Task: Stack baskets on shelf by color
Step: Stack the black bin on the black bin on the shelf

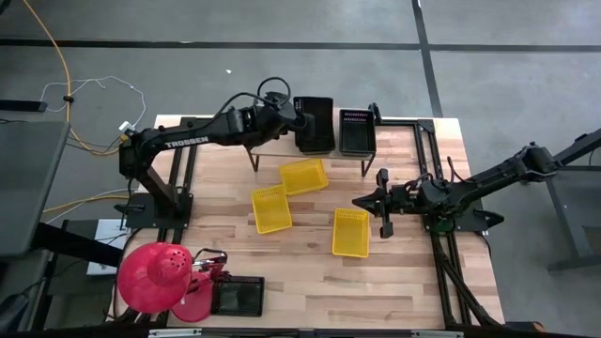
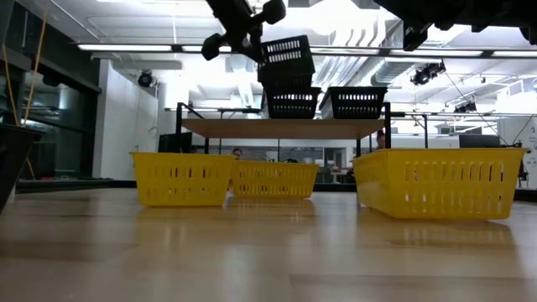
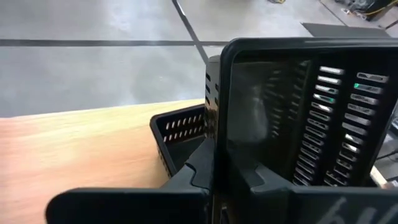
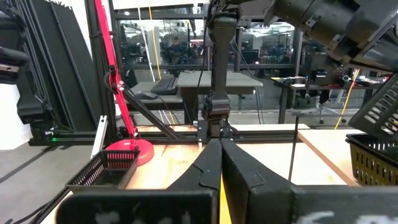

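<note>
My left gripper (image 1: 300, 118) reaches over the shelf (image 2: 285, 127) at the table's far edge and is shut on a black basket (image 2: 285, 57). That basket hangs tilted over another black basket (image 2: 292, 102) standing on the shelf plank. A second black stack (image 1: 357, 131) sits on the plank to the right of it. Three yellow baskets (image 1: 304, 176), (image 1: 270, 207), (image 1: 350, 232) rest flat on the table in front of the shelf. My right gripper (image 1: 369, 202) is shut and hovers just right of the yellow baskets, touching nothing. My left gripper pinches the black basket's long side wall (image 3: 217, 118) at its rim. One finger (image 3: 193, 168) is outside the basket and the other (image 3: 252, 177) is inside. The fingers come from the table's left, slanting downward. The basket is tilted, raised above the shelved black basket (image 3: 180, 134).
A red lamp (image 1: 155, 277) and one more black basket (image 1: 239, 296) stand at the table's near left corner. The metal frames of both arms run along the left and right edges. Bare wood lies between the yellow baskets and the near edge.
</note>
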Robot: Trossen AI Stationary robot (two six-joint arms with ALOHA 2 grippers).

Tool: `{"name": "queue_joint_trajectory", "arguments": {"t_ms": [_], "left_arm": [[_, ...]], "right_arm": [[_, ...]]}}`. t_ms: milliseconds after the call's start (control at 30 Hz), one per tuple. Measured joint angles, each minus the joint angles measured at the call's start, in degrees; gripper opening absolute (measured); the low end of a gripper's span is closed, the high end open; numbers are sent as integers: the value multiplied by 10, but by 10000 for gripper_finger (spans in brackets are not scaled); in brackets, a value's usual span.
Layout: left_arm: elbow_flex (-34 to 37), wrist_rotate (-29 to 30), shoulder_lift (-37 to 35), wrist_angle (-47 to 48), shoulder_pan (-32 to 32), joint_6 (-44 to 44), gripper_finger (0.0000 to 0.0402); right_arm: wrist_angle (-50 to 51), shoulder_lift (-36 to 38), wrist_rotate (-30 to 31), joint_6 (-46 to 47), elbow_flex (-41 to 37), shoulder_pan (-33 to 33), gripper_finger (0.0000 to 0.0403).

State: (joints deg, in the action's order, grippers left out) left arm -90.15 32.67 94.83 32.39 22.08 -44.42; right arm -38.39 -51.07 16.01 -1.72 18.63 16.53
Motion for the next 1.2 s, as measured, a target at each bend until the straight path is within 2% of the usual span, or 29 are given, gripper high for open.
{"name": "queue_joint_trajectory", "arguments": {"t_ms": [567, 1033, 1200], "left_arm": [[0, 13, 5, 8, -9, -8, 13], [0, 13, 5, 2, -16, 27, 132], [1, 5, -5, -20, -15, 63, 158]], "right_arm": [[0, 0, 0, 0, 0, 0, 0], [0, 0, 0, 0, 0, 0, 0], [-1, 0, 0, 0, 0, 0, 0]]}}
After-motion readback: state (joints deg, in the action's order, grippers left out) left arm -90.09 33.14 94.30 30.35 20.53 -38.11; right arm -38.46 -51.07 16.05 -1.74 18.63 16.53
